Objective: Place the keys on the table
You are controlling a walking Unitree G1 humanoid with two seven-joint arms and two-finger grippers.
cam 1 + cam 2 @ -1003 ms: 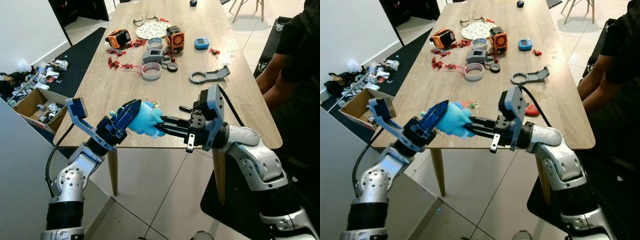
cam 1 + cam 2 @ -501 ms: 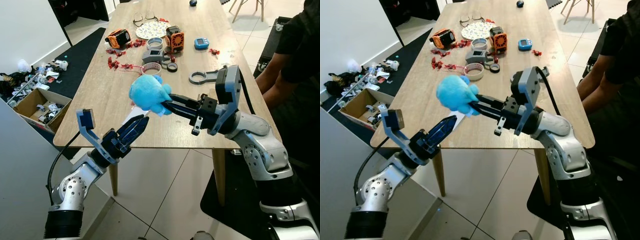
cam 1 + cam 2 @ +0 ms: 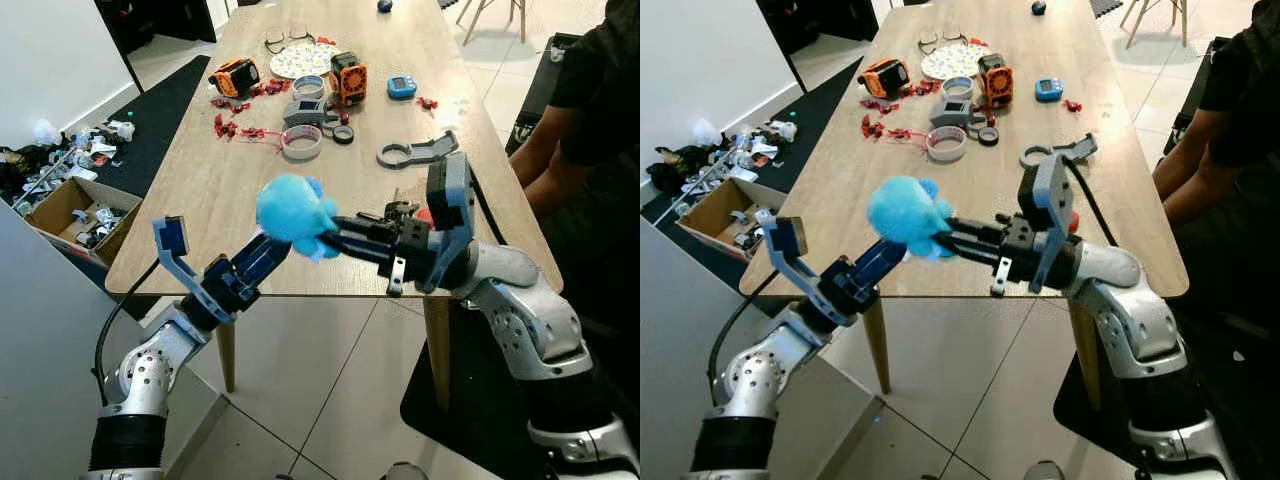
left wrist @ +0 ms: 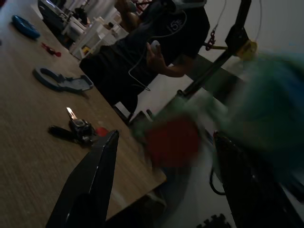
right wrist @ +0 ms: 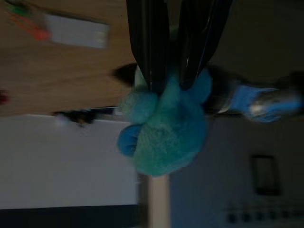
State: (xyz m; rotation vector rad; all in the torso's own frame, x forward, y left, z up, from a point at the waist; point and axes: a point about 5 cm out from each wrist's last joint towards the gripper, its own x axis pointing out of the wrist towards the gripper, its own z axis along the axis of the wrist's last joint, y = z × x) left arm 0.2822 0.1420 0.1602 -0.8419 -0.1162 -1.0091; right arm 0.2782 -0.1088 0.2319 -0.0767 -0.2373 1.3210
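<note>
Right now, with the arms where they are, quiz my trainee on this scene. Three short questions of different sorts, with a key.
1. Multiple choice: what does the right gripper hold?
A. a roll of tape
B. a blue plush toy
C. a pair of glasses

2. True or false: the left gripper is shut.

3. Fill the gap: the person in the black shirt is at the table's ____ side, by the robot's own sides.

Key
1. B. Its fingers pinch the toy above the table's near edge.
2. False. The left wrist view shows its fingers apart.
3. right
</note>
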